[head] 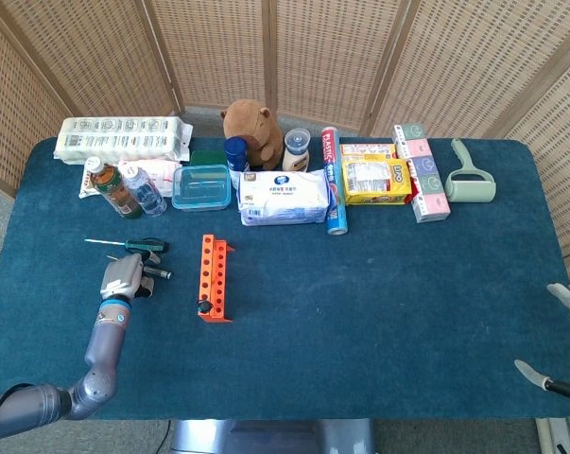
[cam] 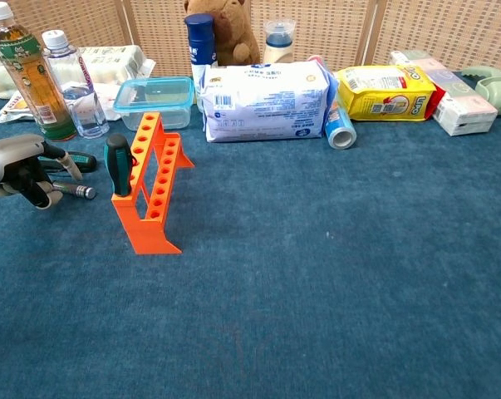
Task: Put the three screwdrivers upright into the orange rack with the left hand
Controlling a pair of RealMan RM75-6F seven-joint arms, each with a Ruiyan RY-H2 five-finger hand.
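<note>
Left hand fingers curled over the small screwdriver; grip unclear. Screwdriver looks light, stiff, slick; grab mid-handle. Right hand idle, state unclear.

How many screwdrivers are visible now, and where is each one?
3. One screwdriver stands upright in the orange rack. Two lie on the table left of it: a green-handled one and a second one at the left hand.

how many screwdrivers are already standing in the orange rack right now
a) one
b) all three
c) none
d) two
a) Only one screwdriver stands upright in the orange rack, at its near end; the other two screwdrivers lie flat on the table by the left hand.
</note>
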